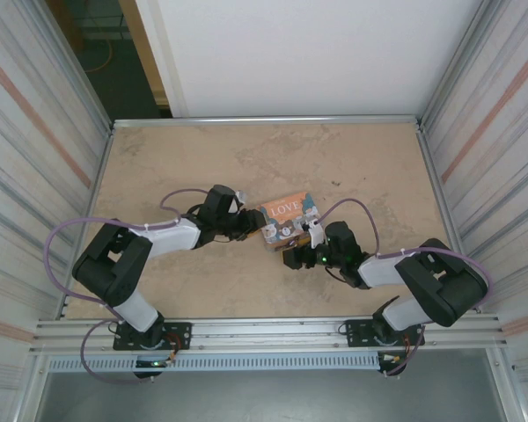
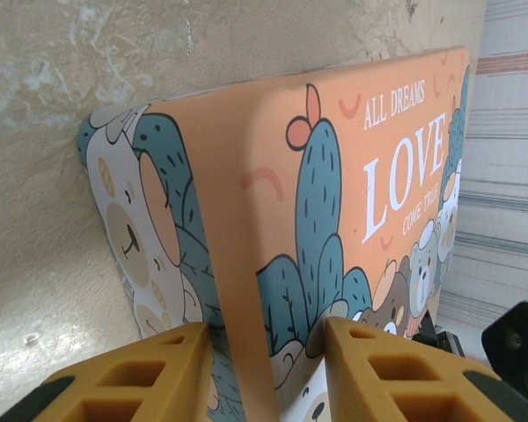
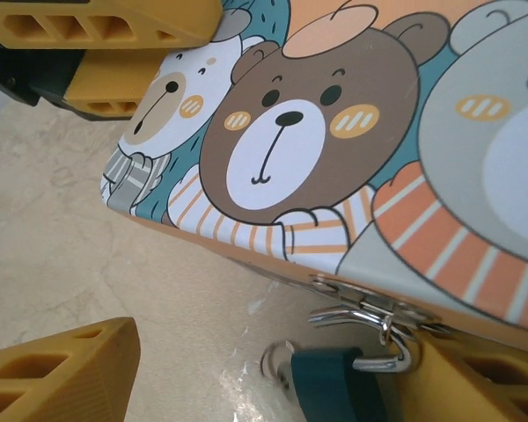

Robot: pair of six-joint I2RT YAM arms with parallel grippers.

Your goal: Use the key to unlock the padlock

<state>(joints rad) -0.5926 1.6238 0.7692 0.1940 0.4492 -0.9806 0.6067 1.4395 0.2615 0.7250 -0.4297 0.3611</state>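
Beige stone-look counter [image 1: 185, 167], striped walls on the left and right, a plain white panel at the back. Left fingers [image 2: 378, 369] pinch the near edge of the printed box [image 2: 334, 202], one on each face. Right fingers [image 3: 62, 369] are spread, straddling the padlock [image 3: 339, 391] at the bottom of the right wrist frame, with one finger just beside its teal body. The shackle is threaded through the box's hasp [image 3: 370, 308]. A small wire ring [image 3: 275, 359] lies beside the lock; the key itself cannot be made out.

Risks, as judged:
- Closing here may clamp the lock body rather than the key.
- A tug could drag the box out of the left pinch or twist the hasp.
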